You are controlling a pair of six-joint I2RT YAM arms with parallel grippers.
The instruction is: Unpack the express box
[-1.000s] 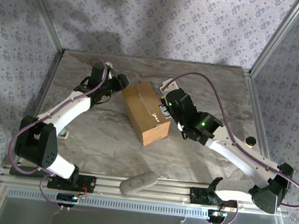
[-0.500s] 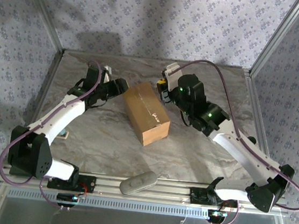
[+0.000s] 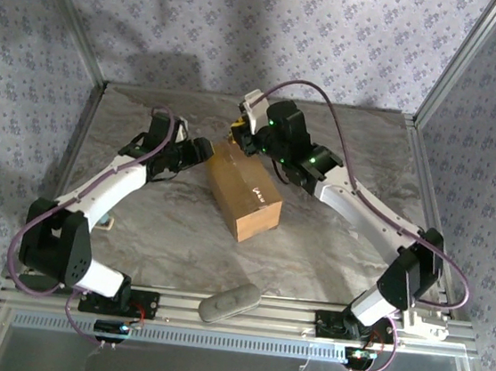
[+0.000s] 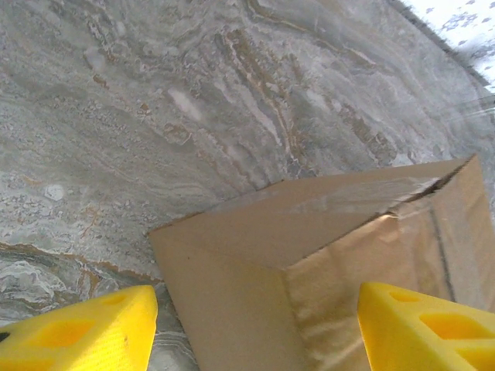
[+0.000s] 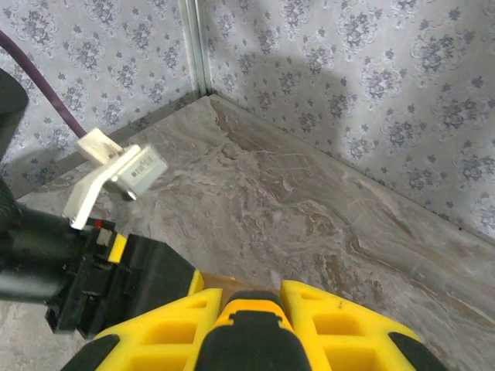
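- One express box [image 3: 245,191], brown cardboard with its flaps down, lies slantwise mid-table [image 3: 179,240] between the two arms.
- Left tool [image 3: 204,150] is spread wide, with its two yellow fingers [image 4: 77,332] either side of a box corner.
- Right tool [image 3: 238,136] is over the box's far end. It's nearly closed.
- One grey oblong thing [image 3: 228,301] sits on the near rail.

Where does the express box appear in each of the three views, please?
Top external: express box at picture centre, lying diagonally.
Left wrist: lower middle, its corner inside the left gripper.
Right wrist: a thin brown sliver at bottom centre, just above the right gripper.
Shared landmark: the marbled table beneath it.
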